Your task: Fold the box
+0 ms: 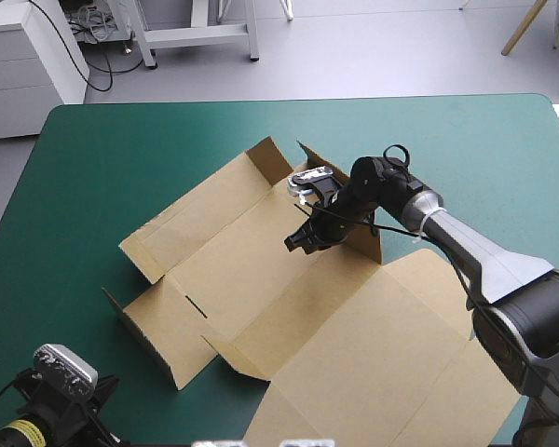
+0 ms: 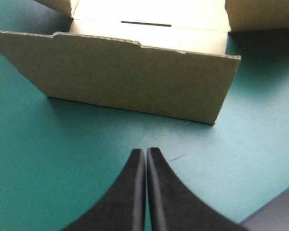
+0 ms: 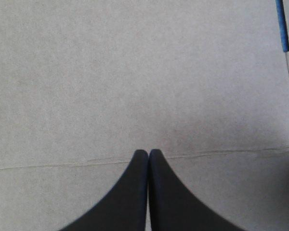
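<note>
Brown board from above: the box (image 1: 289,307) spread open around the middle of the table, on the teal-green cover (image 1: 93,168), mostly flat. Raised along three stretches: a short wall (image 1: 144,340) at the near-left end, upright flaps (image 1: 270,154) at the far corner, and another standing panel (image 1: 359,237) just behind the right gripper (image 1: 300,244). Right gripper reaching in from the right side, tips pointed down at the box's central panel, touching or just above the board; cannot tell which. Thin slot (image 1: 196,305) cut in the flat panel beside the near-left wall. Large lid panel lying flat toward the near-right edge.

Left wrist next: left gripper (image 2: 146,153) closed to a single pointed arch, holding nothing, over bare teal-green cover. Straight ahead, apart from the tips, the near-left wall standing upright, its top edge slightly ragged. Slot visible in the flat panel beyond it.

Right wrist last: black fingers (image 3: 130,192) pressed together tip to tip, gripping nothing. Brown board across the whole field ahead of and under the tips. Faint crease (image 3: 62,165) running crosswise right at the fingertips.
</note>
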`<state>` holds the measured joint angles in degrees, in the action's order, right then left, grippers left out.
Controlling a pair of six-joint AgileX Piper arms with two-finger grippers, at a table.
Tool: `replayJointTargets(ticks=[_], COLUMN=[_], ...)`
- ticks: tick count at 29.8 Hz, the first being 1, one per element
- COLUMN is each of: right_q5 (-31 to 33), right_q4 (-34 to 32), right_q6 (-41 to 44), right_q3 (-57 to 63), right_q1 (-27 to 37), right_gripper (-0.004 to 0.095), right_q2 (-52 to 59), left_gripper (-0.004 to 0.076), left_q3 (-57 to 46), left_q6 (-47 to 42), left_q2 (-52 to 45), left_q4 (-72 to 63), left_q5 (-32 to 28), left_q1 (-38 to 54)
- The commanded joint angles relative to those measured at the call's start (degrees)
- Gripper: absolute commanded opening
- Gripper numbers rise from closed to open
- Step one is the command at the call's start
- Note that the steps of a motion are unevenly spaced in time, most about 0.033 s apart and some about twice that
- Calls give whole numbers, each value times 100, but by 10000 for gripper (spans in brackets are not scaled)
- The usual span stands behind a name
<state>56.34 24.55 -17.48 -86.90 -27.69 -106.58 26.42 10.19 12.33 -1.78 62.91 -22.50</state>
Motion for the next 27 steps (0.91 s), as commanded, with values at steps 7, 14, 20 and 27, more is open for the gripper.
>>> replayJointTargets(ticks=[7,14,20,27], right_q5=[-70,-111,88,659], right_q4=[116,116,-61,-1131], right_q6=[-44,-44,3,475], right_q3=[-187,-270,-591,-906], right_q1=[-6,7,7,58], right_gripper=[-19,-19,-19,-19], right_q2=[290,347,526,1010], left_gripper=[-10,-10,-10,-10], left_q3=[125,125,125,125], left_q6=[-28,-28,-28,-28], left_q2=[67,67,67,67], left_q4=[-57,-57,-57,-57], left_q5=[-300,-300,-300,-300], left_q1=[-9,-9,-9,-9])
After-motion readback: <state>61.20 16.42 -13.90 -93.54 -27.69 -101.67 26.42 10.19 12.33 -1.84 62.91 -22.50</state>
